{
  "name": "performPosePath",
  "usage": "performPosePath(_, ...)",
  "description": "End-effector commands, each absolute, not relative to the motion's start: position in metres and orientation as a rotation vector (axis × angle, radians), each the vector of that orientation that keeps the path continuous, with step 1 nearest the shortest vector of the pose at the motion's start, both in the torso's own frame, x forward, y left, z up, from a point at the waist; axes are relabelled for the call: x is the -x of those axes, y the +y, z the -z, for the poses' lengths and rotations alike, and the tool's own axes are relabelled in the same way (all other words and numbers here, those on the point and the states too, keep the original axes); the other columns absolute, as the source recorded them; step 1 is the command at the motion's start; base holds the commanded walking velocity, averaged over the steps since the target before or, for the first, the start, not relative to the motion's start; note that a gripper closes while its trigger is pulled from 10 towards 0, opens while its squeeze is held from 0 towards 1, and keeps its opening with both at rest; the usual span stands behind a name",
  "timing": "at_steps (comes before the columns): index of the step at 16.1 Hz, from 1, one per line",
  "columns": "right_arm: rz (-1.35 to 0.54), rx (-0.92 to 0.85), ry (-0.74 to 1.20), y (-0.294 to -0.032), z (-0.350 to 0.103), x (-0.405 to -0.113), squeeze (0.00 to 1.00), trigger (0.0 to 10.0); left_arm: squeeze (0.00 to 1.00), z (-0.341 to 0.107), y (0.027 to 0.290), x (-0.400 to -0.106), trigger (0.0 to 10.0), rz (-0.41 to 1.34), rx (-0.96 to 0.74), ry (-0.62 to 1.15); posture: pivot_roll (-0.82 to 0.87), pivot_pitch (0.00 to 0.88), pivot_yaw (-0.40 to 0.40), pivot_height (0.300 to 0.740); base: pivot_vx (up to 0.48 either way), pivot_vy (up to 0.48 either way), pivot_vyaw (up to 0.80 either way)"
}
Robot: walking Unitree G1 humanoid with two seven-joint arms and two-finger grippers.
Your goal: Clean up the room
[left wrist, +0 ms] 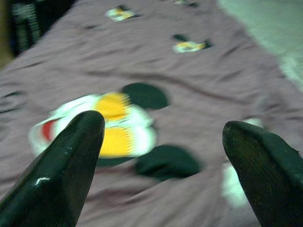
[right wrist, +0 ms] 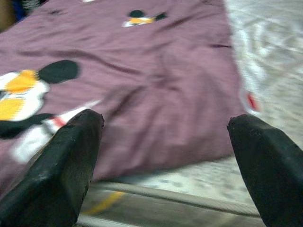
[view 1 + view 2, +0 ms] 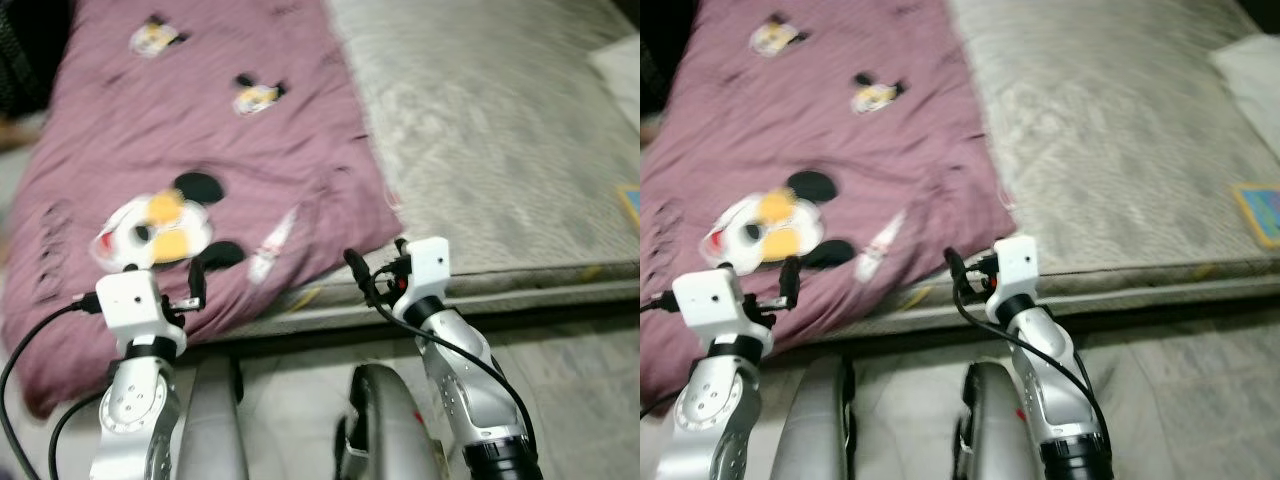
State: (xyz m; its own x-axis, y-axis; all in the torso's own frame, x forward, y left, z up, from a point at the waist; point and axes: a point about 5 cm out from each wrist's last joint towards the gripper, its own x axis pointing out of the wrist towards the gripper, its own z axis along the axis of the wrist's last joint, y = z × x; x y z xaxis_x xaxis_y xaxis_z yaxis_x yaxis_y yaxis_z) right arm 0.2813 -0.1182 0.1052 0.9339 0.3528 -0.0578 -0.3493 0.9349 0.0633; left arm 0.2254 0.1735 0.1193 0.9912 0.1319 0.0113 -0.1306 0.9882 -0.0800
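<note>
A mauve blanket (image 3: 200, 110) printed with cartoon mouse heads covers the left half of a grey mattress (image 3: 500, 130), its edge rumpled and hanging over the front. My left gripper (image 3: 192, 285) hovers over the blanket's front part near the big mouse print (image 1: 113, 123). In the left wrist view this gripper (image 1: 163, 127) is open with nothing between its fingers. My right gripper (image 3: 360, 278) is at the mattress's front edge, beside the blanket's right corner. In the right wrist view it (image 2: 165, 123) is open too, facing the blanket (image 2: 156, 85).
A white pillow or cloth (image 3: 620, 60) lies at the far right of the mattress. A flat yellow-bordered item (image 3: 1258, 210) lies near its right edge. Pale tiled floor (image 3: 580, 360) runs along the bed's front. Something dark (image 3: 20, 50) stands at the back left.
</note>
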Motion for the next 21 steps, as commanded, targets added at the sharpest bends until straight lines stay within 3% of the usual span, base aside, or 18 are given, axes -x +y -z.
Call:
performPosePath(1, -0.332, -0.051, 0.107, -0.126, -0.096, -0.279, 0.0, 10.0, 0.0, -0.114, 0.168, -0.224, 10.0, -0.11, 0.09, 0.007, -0.04, 0.223, -0.052, 0.595, 0.304, 0.0, 0.0)
performPosePath(4, -0.337, -0.035, 0.092, -0.126, -0.098, -0.28, 0.0, 10.0, 0.0, -0.113, 0.167, -0.226, 10.0, -0.11, 0.097, 0.011, -0.04, 0.216, -0.051, 0.595, 0.084, 0.0, 0.0)
performPosePath(15, -0.351, 0.027, 0.113, -0.129, -0.094, -0.291, 0.0, 10.0, 0.0, -0.111, 0.165, -0.225, 10.0, -0.114, 0.102, 0.029, -0.03, 0.228, -0.058, 0.595, 0.0, 0.0, 0.76)
performPosePath(21, -0.344, 0.0, 0.097, -0.126, -0.095, -0.297, 0.0, 10.0, 0.0, -0.11, 0.167, -0.222, 10.0, -0.116, 0.097, 0.036, -0.02, 0.239, -0.051, 0.576, 0.0, 0.0, 0.0)
